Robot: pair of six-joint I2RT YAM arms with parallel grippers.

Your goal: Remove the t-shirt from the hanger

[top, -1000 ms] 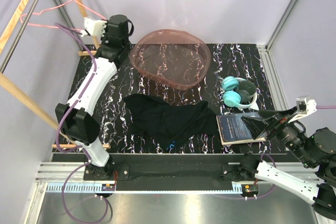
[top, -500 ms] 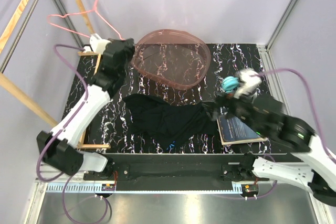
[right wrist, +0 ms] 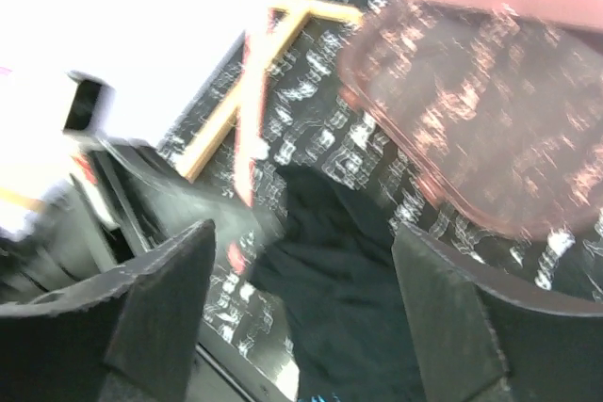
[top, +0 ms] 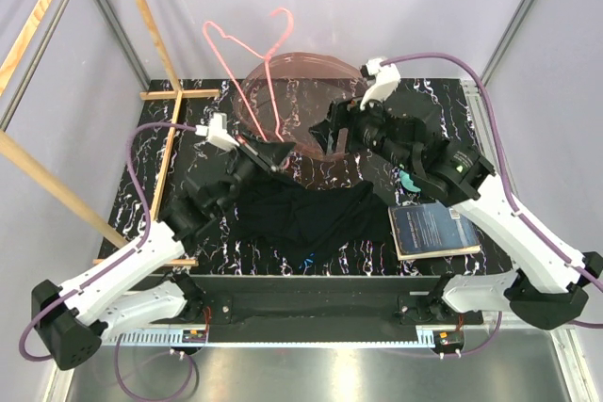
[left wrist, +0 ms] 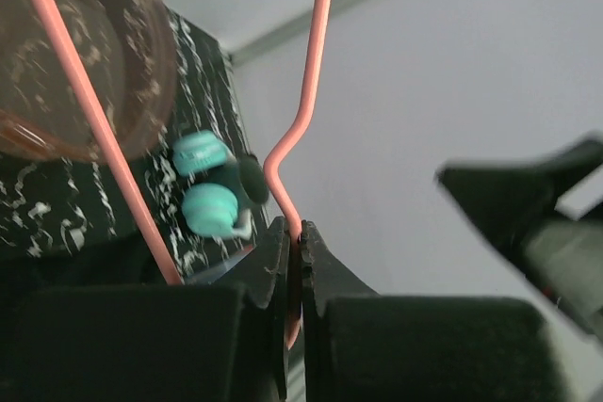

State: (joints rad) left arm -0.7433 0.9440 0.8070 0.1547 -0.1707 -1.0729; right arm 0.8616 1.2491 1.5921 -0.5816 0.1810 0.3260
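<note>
The black t-shirt (top: 301,214) lies crumpled on the marbled table, off the hanger; it also shows in the right wrist view (right wrist: 349,298). The thin pink wire hanger (top: 267,72) stands up in the air above the table's back. My left gripper (top: 280,159) is shut on its wire, and in the left wrist view (left wrist: 294,233) the wire (left wrist: 311,91) is pinched between the jaws. My right gripper (top: 325,134) hovers open and empty over the shirt's far edge, a little right of the hanger, its jaws wide apart (right wrist: 301,317).
A translucent pink basin (top: 349,68) sits at the back centre. Teal headphones (top: 407,179) and a dark book (top: 433,230) lie on the right. Wooden frame bars (top: 174,138) run along the left side.
My left arm has swung the hanger from the far left corner to above the table's middle. My right arm has risen from the near right edge and reached in over the shirt.
</note>
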